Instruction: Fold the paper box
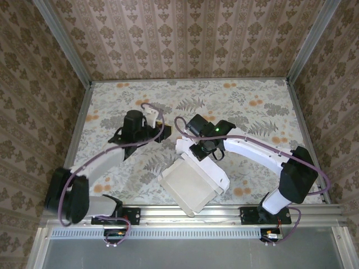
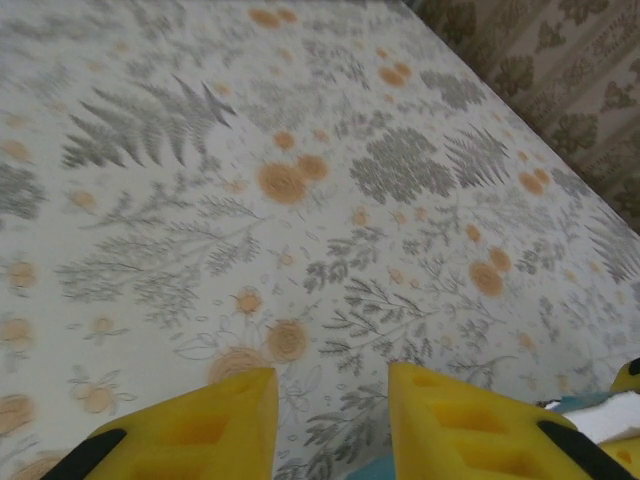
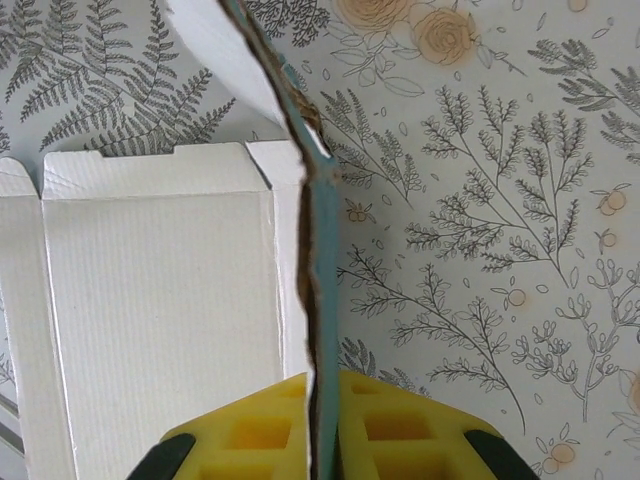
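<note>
The paper box (image 1: 189,184) lies white face up near the table's front edge, tilted, with flaps along its sides. In the right wrist view its flat white panel (image 3: 160,330) is at left. One flap (image 3: 322,230) stands on edge, turquoise-blue on its right face. My right gripper (image 3: 322,375) is shut on that raised flap and sits over the box's far corner (image 1: 201,152). My left gripper (image 2: 332,375) is open with nothing between its yellow fingers, above bare table to the left of the box (image 1: 157,124). A sliver of blue card (image 2: 372,468) shows below it.
A floral cloth covers the table (image 1: 252,106). Patterned walls (image 1: 185,33) close in the back and both sides. A metal rail (image 1: 224,212) with the arm bases runs along the near edge, just in front of the box.
</note>
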